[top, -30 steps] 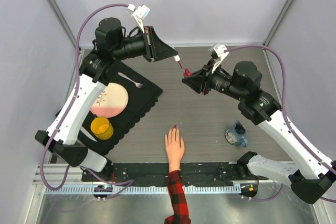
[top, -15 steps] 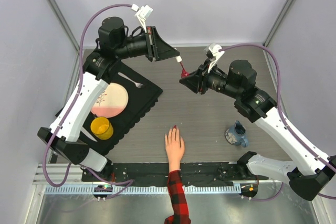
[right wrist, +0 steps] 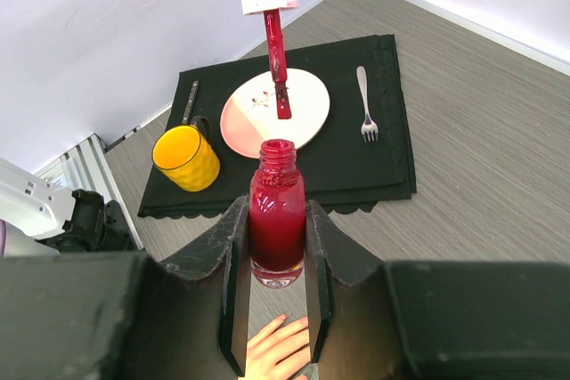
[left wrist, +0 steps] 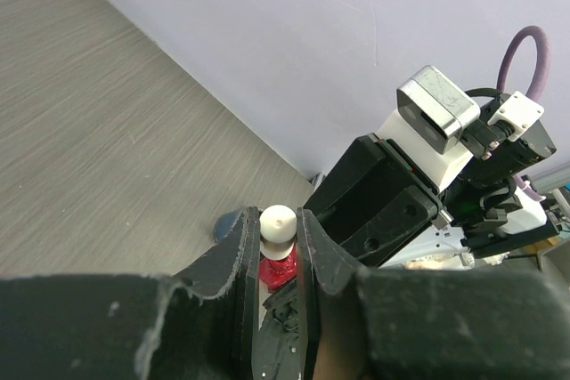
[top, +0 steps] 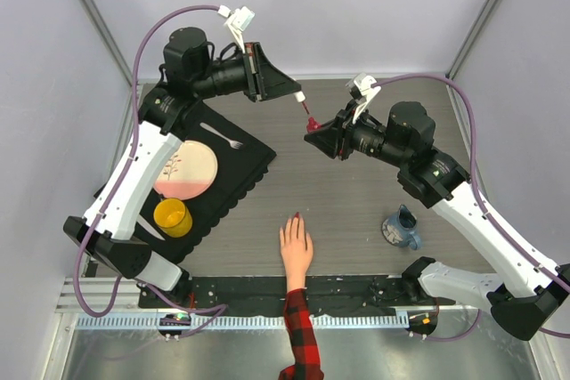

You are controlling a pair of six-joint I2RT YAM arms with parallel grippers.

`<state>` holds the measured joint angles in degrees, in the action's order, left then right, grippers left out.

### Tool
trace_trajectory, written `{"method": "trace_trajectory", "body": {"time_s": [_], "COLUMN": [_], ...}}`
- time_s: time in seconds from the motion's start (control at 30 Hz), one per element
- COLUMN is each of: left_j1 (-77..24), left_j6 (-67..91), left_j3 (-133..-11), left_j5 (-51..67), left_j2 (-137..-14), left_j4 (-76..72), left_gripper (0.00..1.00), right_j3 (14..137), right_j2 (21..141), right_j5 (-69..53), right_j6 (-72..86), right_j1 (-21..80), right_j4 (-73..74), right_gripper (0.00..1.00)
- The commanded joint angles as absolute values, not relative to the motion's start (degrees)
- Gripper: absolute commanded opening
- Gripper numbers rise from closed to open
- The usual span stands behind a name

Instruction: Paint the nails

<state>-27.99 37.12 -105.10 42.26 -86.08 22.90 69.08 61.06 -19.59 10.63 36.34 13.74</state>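
Top external: nails (top: 296, 217) well apart from right pincer (top: 312, 132).

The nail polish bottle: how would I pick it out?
On the grey wood table, find the right gripper, raised over the far middle. Pinched between its fingers is the bottle: small clear glass full of deep red polish, its neck open. Unlike the yellow cup and blue mug, it is off the table, with a red-wet brush just above it.

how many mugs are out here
2. The yellow mug sits on the black placemat near the plate, on the left; the blue mug stands on the tabletop on the right. Another could be hidden.
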Motion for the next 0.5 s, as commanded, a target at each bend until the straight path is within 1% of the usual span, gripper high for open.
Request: {"method": "trace_trajectory", "body": {"time_s": [0.0,0.47], "left_j1": [-27.8,-27.8], "left_j6": [37.5,36.0], "left_j3": [-106.0,-103.4], "left_j5": [43.9,43.9], "left_j2": [-85.3,-84.2], "left_j4": [19.8,20.2], "left_gripper": [0.00,0.00], "right_j3": [71.2,71.7], "right_j2": [60.8,61.4], "right_j5": [-19.7,-19.5], "right_j6": [10.1,9.9], "right_j1": [36.7,36.7], "right_j4": [10.5,10.5], "right_gripper": [0.01,0.01]}}
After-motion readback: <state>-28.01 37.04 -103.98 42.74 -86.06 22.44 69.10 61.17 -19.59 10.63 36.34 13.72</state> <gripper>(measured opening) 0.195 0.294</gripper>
